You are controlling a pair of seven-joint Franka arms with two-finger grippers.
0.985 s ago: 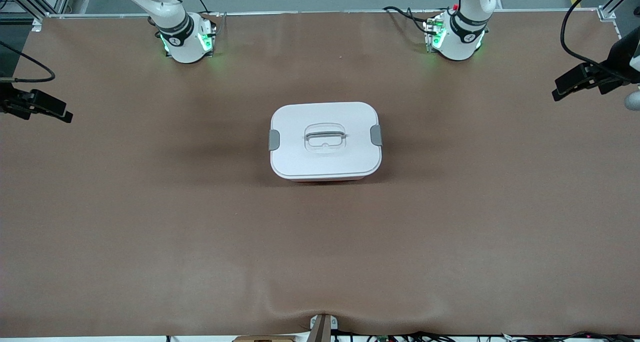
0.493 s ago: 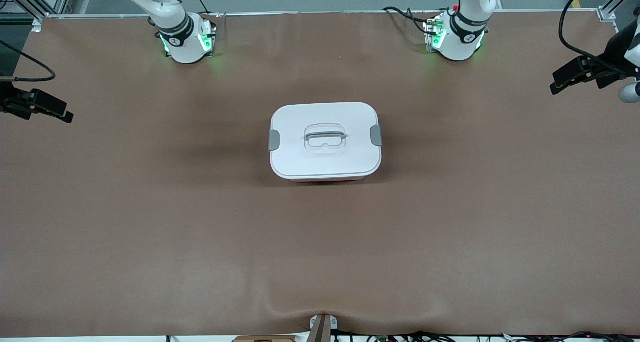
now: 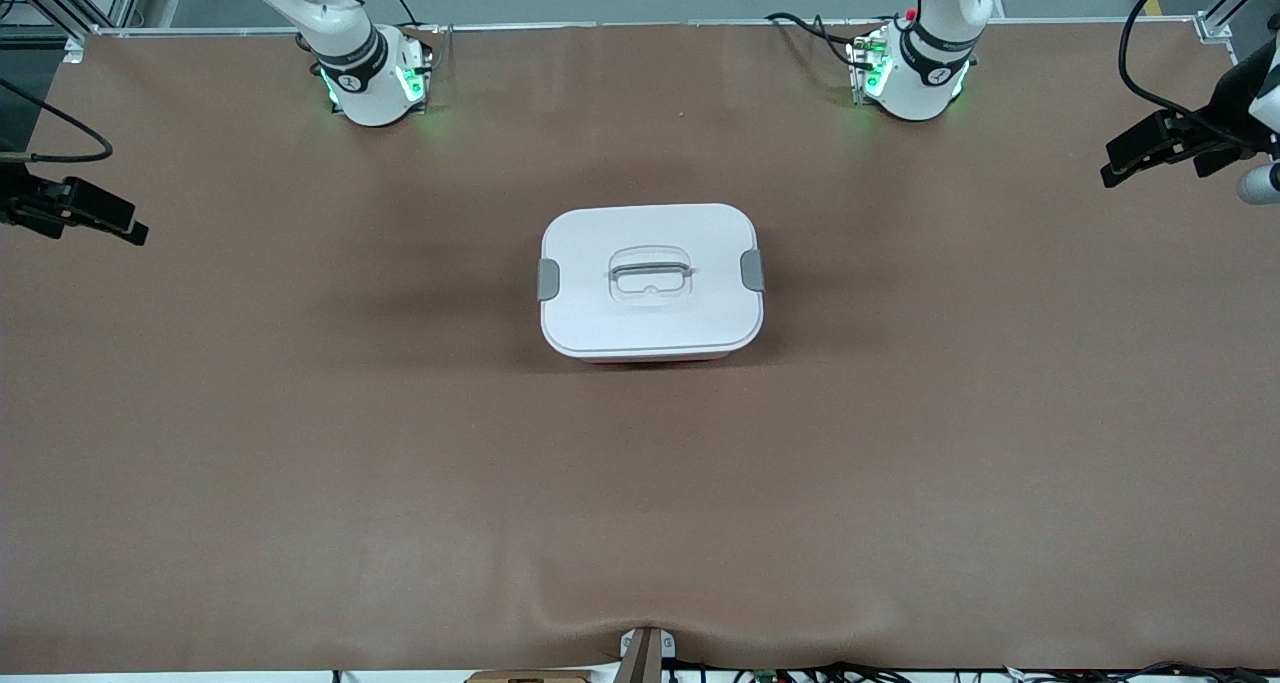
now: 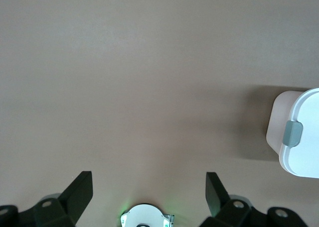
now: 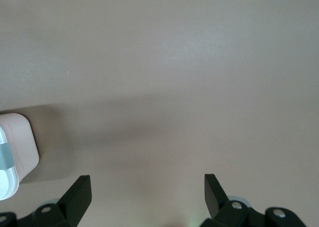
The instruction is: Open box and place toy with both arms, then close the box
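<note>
Right gripper [image 3: 110, 225] aloft over the table [image 3: 300, 463] edge at the right arm's end, fingers [image 5: 77, 194] spread wide, nothing held. Box [image 3: 650, 281] at table centre, lid on, long axis running from one arm's end to the other, grey clips [image 3: 548, 279] on both short ends, recessed handle [image 3: 650, 273] lying along that axis. Bare brown surface all round the box, well apart from every edge. Left gripper [image 3: 1140, 158] aloft over the table edge at the left arm's end, fingers [image 4: 79, 192] likewise wide, empty.
</note>
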